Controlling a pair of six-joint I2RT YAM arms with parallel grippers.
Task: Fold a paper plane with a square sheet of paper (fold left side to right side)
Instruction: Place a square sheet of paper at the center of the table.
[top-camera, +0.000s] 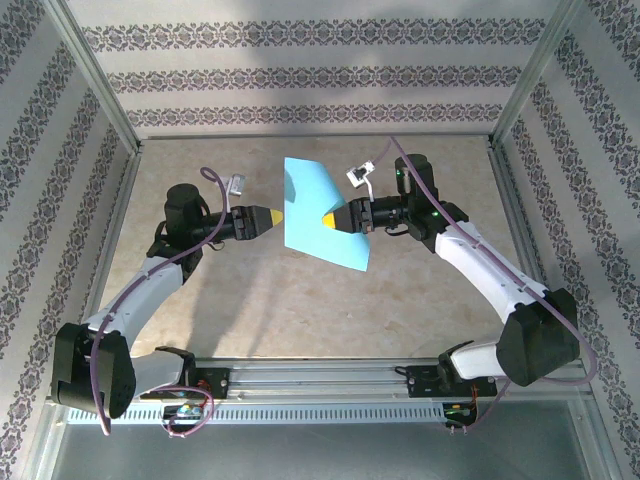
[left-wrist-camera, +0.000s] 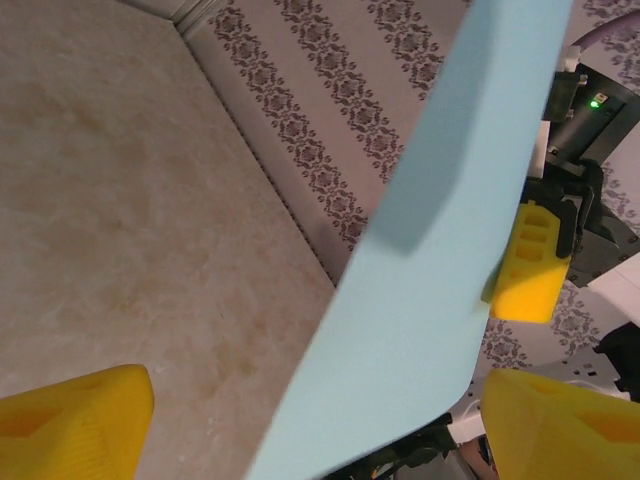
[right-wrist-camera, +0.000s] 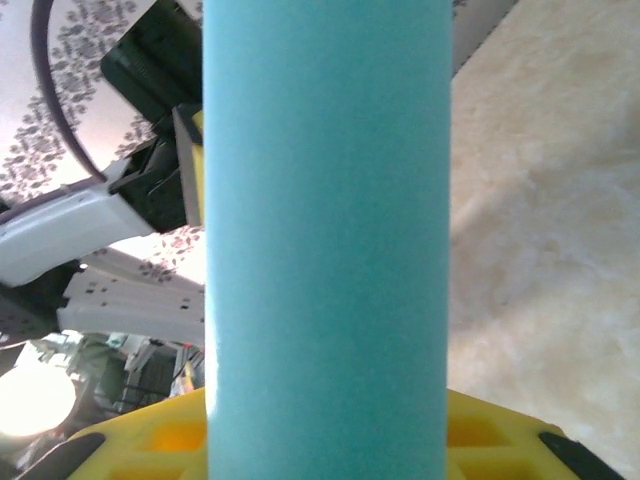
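The square sheet of paper (top-camera: 322, 205) is cyan-blue and is held up off the table, tilted, in the middle of the top view. My right gripper (top-camera: 330, 218) is shut on it from the right, its yellow fingertip (left-wrist-camera: 528, 268) pressed against the sheet's near face. In the right wrist view the sheet (right-wrist-camera: 325, 220) rises as a vertical band from my right gripper (right-wrist-camera: 325, 445). My left gripper (top-camera: 272, 216) sits at the sheet's left edge, open. Its yellow fingers (left-wrist-camera: 75, 420) stand wide apart with the sheet (left-wrist-camera: 430, 250) passing between them untouched. A paper plane is out of view.
The beige marbled table (top-camera: 260, 300) is fenced by patterned walls (top-camera: 310, 75) and metal frame posts (top-camera: 95, 75). A rail with the arm bases (top-camera: 320, 378) runs along the near edge. A white cable connector (top-camera: 238, 183) hangs by the left arm.
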